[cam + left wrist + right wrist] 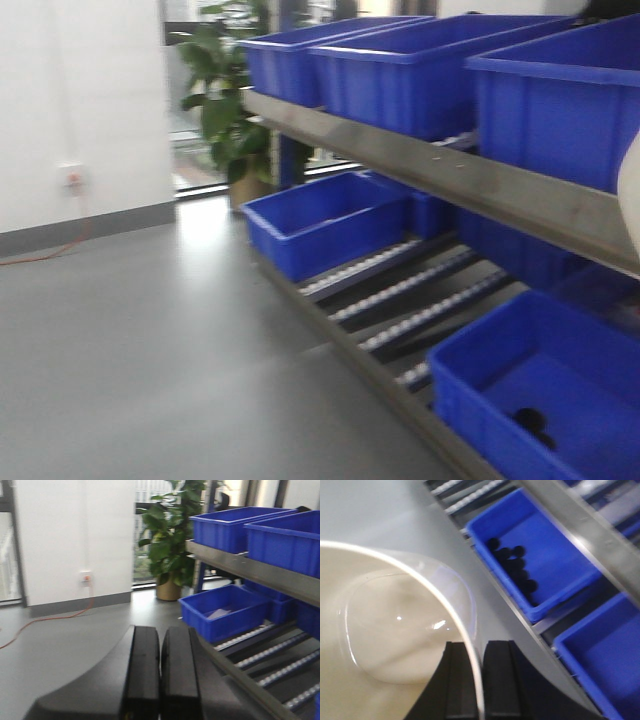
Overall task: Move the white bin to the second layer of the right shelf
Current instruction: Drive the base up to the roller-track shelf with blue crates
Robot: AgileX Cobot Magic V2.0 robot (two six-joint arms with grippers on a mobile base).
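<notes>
Grey floor point(150, 350) runs up to a steel rack point(520, 195) of blue crates point(330, 225). My right gripper point(479, 647) pinches the white bin point(385, 625) by its rim, beside the rack and not yet on it. My left gripper point(160, 635) is closed and empty. What's left, I judge, is setting the bin on the bare roller level point(420, 290).

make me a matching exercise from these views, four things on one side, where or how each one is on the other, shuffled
Things
1. cream-white glossy plastic bin
2. left gripper
3. blue plastic crate holding black round pieces
4. green leafy potted plant

Place or state
a. on the floor at the rack's far end
b. resting on the grey roller rails
c. rim pinched by the right gripper
d. shut on nothing

Pairs: 1-c, 2-d, 3-b, 4-a
</notes>
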